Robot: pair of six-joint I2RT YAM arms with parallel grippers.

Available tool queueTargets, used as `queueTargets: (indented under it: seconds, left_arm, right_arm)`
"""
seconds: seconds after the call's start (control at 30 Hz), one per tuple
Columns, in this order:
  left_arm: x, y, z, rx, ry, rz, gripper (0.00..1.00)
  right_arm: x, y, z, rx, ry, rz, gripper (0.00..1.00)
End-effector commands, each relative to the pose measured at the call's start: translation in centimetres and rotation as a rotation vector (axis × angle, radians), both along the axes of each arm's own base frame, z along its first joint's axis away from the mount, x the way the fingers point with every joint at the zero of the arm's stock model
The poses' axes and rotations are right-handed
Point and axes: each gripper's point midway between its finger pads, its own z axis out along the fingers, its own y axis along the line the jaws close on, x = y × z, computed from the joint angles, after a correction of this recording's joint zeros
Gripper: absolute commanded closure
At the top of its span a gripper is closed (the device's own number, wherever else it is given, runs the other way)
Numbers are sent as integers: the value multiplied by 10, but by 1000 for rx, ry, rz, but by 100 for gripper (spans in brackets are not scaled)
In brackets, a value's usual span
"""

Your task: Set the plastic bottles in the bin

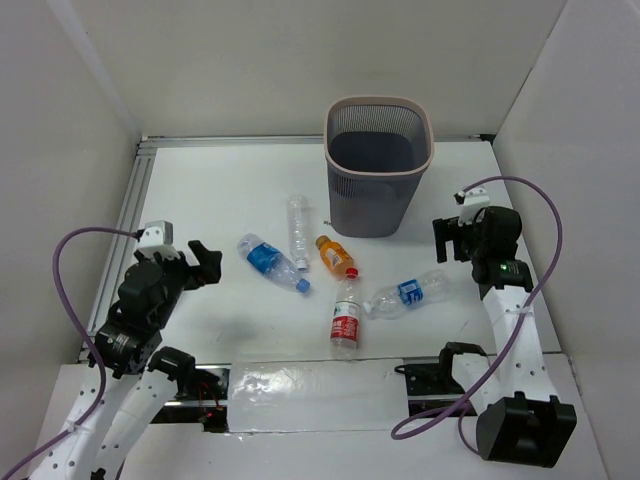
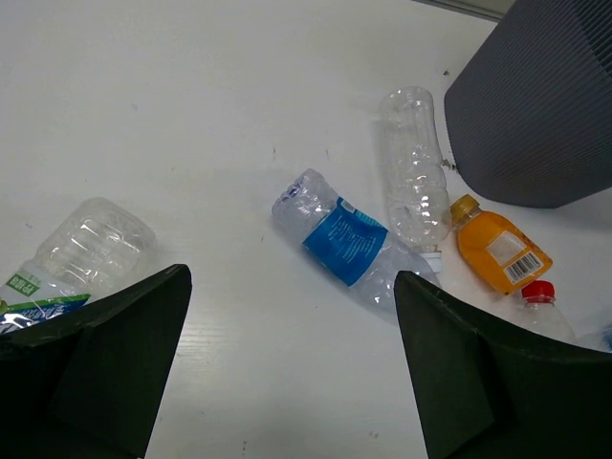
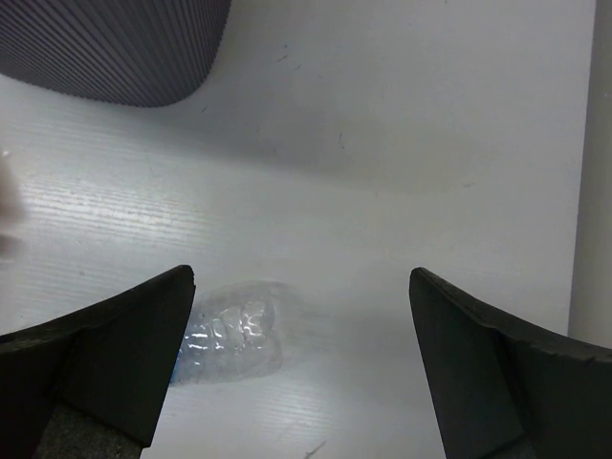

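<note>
The bin point(image 1: 379, 165), dark mesh with a pale pink rim, stands at the back centre; its wall also shows in the left wrist view as the bin point(image 2: 535, 105) and in the right wrist view as the bin point(image 3: 115, 48). In front of it lie a clear unlabelled bottle point(image 1: 298, 230) point(image 2: 414, 182), a blue-labelled bottle point(image 1: 270, 262) point(image 2: 349, 241), an orange bottle point(image 1: 336, 256) point(image 2: 497, 251), a red-labelled bottle point(image 1: 346, 315) point(image 2: 545, 306) and a second blue-labelled bottle point(image 1: 408, 293) point(image 3: 234, 330). My left gripper point(image 1: 207, 268) point(image 2: 292, 275) is open, left of them. My right gripper point(image 1: 452, 240) point(image 3: 301, 274) is open, right of the bin.
A clear bottle with a green-and-white label point(image 2: 76, 253) lies under my left arm, seen only in the left wrist view. An aluminium rail point(image 1: 130, 220) borders the table on the left. White walls enclose the sides and back. A clear plastic sheet point(image 1: 300, 390) lies at the front edge.
</note>
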Motion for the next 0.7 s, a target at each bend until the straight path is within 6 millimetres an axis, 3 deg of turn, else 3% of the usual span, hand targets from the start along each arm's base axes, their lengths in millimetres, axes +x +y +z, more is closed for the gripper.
queueTargets:
  seconds: [0.0,0.13,0.2,0.23,0.27,0.37,0.43,0.47,0.5,0.53,0.63,0.67]
  left_arm:
    - [3,-2,8,-9,-15,-3,0]
    - [5,-7,2,-2,25,-25,0]
    - [7,-11,1,-4,39,-44,7]
    - [8,-17,-7,-21,81,-60,14]
    - [9,-21,-11,-36,101,-68,37]
    - [9,-43,-28,-87,212,-134,55]
    - [7,-52,-39,-94,267,-158,54]
    - [6,-58,-44,-84,290,-179,49]
    - [7,-61,-43,-82,290,-188,31]
    - [7,-62,-45,-75,298,-188,23]
    - [5,-52,-47,-46,375,-109,10]
    - [8,-45,-36,-60,372,-41,9]
  right_arm:
    - [-2,-6,13,-69,-1,32,0]
    - [-4,-19,0,-113,92,-5,0]
    - [-9,-19,-15,-113,177,33,0]
    - [-9,-17,-15,-117,184,75,0]
    - [-10,-9,-19,-69,192,114,3]
    - [-6,19,-16,30,203,258,30]
    - [-17,46,-18,36,230,462,23]
    - [-22,63,-16,45,211,582,12]
    - [-25,68,-17,2,196,662,0]
    - [-23,67,-18,-132,135,794,0]
    - [-42,71,-35,-287,94,1024,0]
    - [-43,72,-32,-408,29,1149,0]
